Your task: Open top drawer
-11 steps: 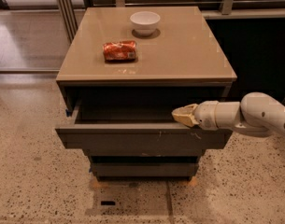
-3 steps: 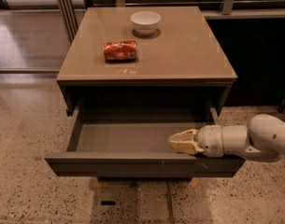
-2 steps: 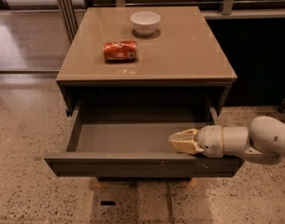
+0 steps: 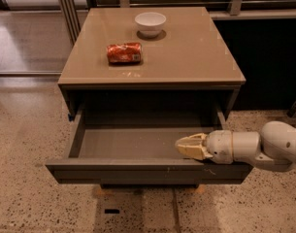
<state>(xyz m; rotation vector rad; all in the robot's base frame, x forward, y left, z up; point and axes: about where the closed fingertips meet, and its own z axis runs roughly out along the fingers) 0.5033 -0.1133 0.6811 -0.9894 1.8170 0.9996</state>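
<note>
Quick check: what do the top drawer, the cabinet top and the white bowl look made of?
Top drawer: matte dark grey, painted board or metal, can't tell which; small pale scuffs on its flat front. Cabinet top: smooth tan laminate-like surface with a soft sheen. Bowl: glossy white, probably ceramic, maybe plastic. Gripper rests inside the drawer, behind its front, right side.

The gripper (image 4: 190,146) sits at the front right of the top drawer (image 4: 138,171), covering that stretch of its floor and inner lip, and its arm (image 4: 264,147) runs off the right edge. The drawer's back lies in deep shadow under the tabletop (image 4: 196,52). The print on the red can (image 4: 123,53) is too small to read.
</note>
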